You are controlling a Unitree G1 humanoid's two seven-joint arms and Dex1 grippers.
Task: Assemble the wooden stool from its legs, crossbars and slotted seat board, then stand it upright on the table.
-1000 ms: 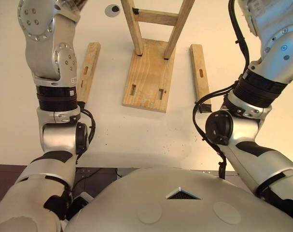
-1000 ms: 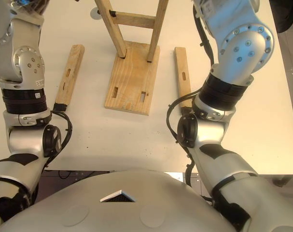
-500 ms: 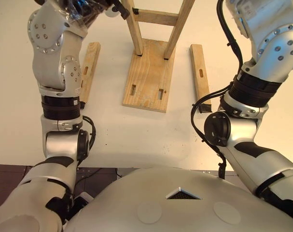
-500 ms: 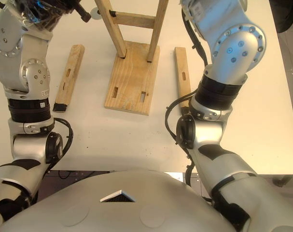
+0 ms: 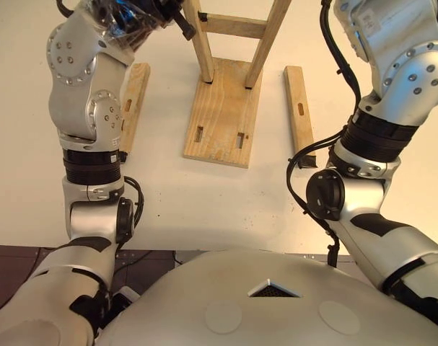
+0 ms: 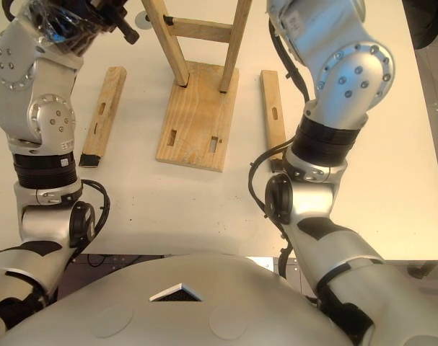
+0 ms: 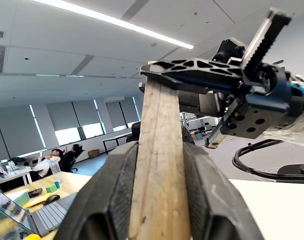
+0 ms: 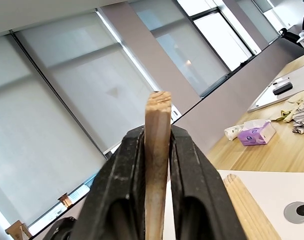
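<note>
Left jaws clamp the left leg [image 5: 202, 50], right jaws the right leg [image 5: 264, 43]. Both legs stand slotted in the seat board [image 5: 219, 122] on the worktop [image 5: 204, 202]. The wood looks stiff and light, the joints probably loose, so hold low.

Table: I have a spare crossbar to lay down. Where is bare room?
Widest: the table strip between the seat board and the front edge. Also bare: outward of the right loose leg. Narrow: the lanes from board to that leg and to the left loose leg. Crowded: the far end, around the upright frame.
</note>
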